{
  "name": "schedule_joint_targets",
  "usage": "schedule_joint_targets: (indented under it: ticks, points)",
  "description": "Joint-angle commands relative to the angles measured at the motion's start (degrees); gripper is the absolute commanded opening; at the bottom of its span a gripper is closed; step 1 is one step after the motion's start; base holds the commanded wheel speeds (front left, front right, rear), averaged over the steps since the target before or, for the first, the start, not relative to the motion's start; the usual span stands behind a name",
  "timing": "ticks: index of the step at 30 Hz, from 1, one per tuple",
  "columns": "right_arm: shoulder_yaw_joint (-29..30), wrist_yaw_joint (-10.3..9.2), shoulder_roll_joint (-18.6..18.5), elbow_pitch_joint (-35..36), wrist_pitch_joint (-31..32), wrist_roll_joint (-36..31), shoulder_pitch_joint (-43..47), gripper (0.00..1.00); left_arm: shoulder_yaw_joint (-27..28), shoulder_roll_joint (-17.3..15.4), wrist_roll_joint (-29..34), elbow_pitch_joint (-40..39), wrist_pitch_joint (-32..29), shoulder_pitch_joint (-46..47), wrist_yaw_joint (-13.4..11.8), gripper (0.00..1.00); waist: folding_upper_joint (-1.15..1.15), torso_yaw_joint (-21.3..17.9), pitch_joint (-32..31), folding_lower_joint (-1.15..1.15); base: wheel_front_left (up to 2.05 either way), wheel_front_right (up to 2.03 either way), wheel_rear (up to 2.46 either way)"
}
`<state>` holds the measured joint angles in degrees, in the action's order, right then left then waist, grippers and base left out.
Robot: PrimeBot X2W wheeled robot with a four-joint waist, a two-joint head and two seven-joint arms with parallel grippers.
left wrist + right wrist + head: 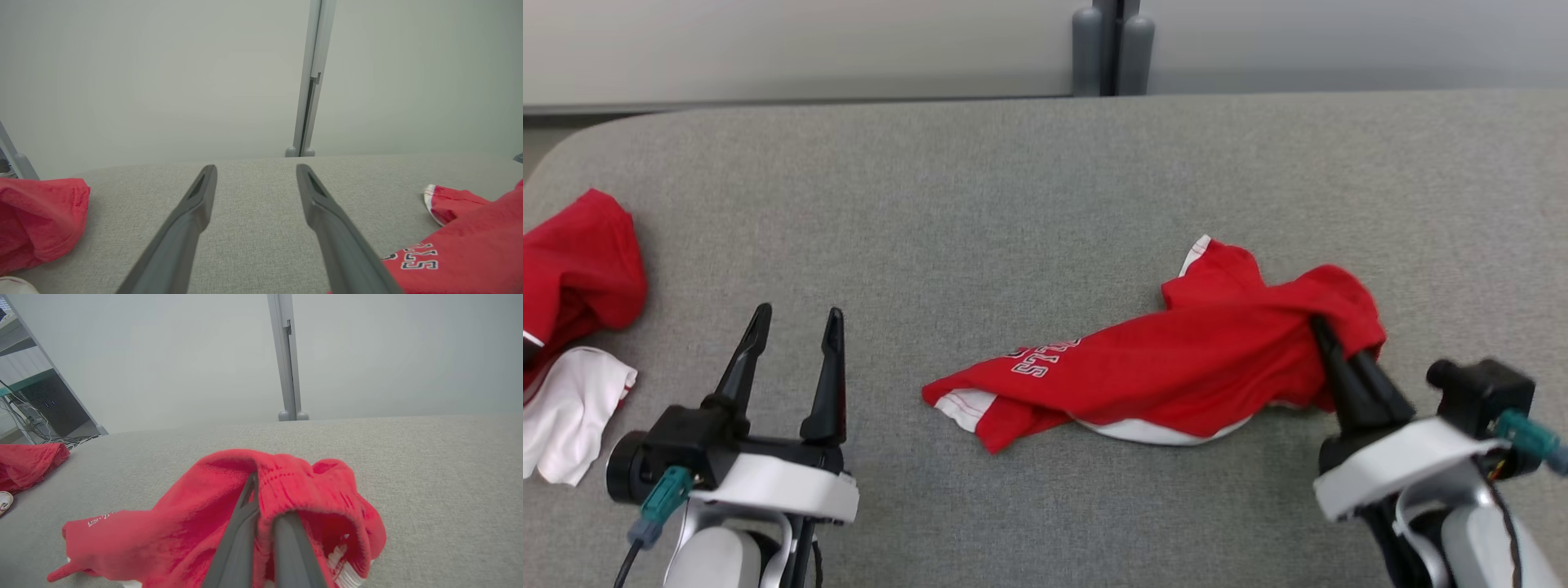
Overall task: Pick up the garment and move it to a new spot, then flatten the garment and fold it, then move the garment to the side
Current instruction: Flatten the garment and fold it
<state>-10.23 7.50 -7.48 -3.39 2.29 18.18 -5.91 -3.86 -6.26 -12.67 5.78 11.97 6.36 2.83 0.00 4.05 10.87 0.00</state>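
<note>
The white outlined letters [1045, 358] on the red garment [1176, 359] are partly folded under and can't be read whole. The garment lies bunched right of the grey worktop's [1013, 204] middle, its right end pinched in the right claw [1319, 327]. The left claw [797, 314] is spread near the front-left edge, apart from it.

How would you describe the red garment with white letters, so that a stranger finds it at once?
On the grey table, look right of the middle: the red garment lies crumpled there, its right end pinched in the right claw. Unlike the red and white clothes heaped at the left edge, it bears white letters.
</note>
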Motion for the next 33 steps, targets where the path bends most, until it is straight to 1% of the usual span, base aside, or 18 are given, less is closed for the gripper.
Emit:
schedule_joint_targets:
  ticks: [1,4,5,7,8,14,15,16,19,23,28,30,32,33]
  points:
    - [1.10,-0.02,-0.77,-0.32,0.86,0.13,-3.18,0.00,-0.42,0.03,-0.24,0.26,0.31,2.08,0.31,1.00,0.00,0.78,2.16,0.00,0.00,0.00,0.00]
    - [3.26,-0.02,-1.86,-2.37,1.90,0.33,-8.85,0.00,-1.79,0.57,-0.43,1.29,0.90,5.07,0.84,1.00,0.00,2.51,6.04,0.00,0.00,0.00,0.00]
    - [3.26,-0.02,-1.86,-2.37,1.90,0.33,-8.85,0.00,-1.79,0.57,-0.43,1.29,0.90,5.07,0.84,1.00,0.00,2.51,6.04,0.00,0.00,0.00,0.00]
    - [3.82,-0.02,-2.61,-5.28,2.84,0.79,-13.41,0.00,-2.50,0.87,-0.62,2.25,1.55,7.30,1.15,1.00,0.00,3.60,8.66,0.00,0.00,0.00,0.00]
    - [3.82,-0.02,-2.61,-5.28,2.84,0.79,-13.41,0.00,-2.50,0.87,-0.62,2.25,1.55,7.30,1.15,1.00,0.00,3.60,8.66,0.00,0.00,0.00,0.00]
    - [4.74,-0.01,-4.66,-12.71,2.22,2.62,-21.01,0.00,-3.98,1.60,-1.00,4.92,2.50,10.15,1.57,1.00,0.00,4.92,11.28,0.00,0.00,0.00,0.00]
    - [4.46,-0.02,-4.62,-13.68,1.99,3.53,-21.72,0.14,-4.06,1.68,-0.95,5.31,2.65,10.50,1.63,1.00,0.00,4.95,11.36,0.00,0.00,0.00,0.00]
    - [4.30,-0.01,-4.62,-14.39,1.55,4.26,-22.23,1.00,-4.06,1.71,-0.97,5.56,2.69,10.79,1.65,1.00,0.00,4.87,11.38,0.00,0.00,0.00,0.00]
    - [2.89,-0.02,-5.76,-15.46,0.28,5.17,-22.28,1.00,-3.90,1.73,-1.09,6.46,2.92,11.04,1.68,1.00,0.00,4.35,10.89,0.00,0.00,0.00,0.00]
    - [1.06,-0.01,-7.68,-13.92,-2.02,6.42,-18.47,1.00,-3.46,1.50,-1.14,7.26,3.16,10.26,1.55,1.00,0.00,3.41,9.25,0.00,0.00,0.00,0.00]
    - [1.86,-0.01,-9.77,-8.75,-4.02,7.17,-11.35,1.00,-2.71,1.00,-1.24,7.57,3.22,9.15,1.13,1.00,0.00,2.08,7.09,0.00,0.00,0.00,0.00]
    - [3.13,-0.01,-9.99,-6.09,-5.09,6.40,-8.66,1.00,-2.31,0.90,-1.27,7.23,3.25,8.65,0.72,1.00,0.00,1.64,6.36,0.00,0.00,0.00,0.00]
    - [4.79,-0.01,-10.10,-2.91,-6.32,4.28,-6.55,1.00,-1.66,0.62,-1.23,6.90,3.22,7.86,0.28,1.00,0.00,1.12,5.61,0.00,0.00,0.00,0.00]
    - [5.51,-0.01,-9.59,-1.18,-6.86,3.37,-5.68,1.00,-1.27,0.40,-1.19,6.63,3.23,7.58,-0.03,1.00,0.00,0.78,5.24,0.00,0.00,0.00,0.00]
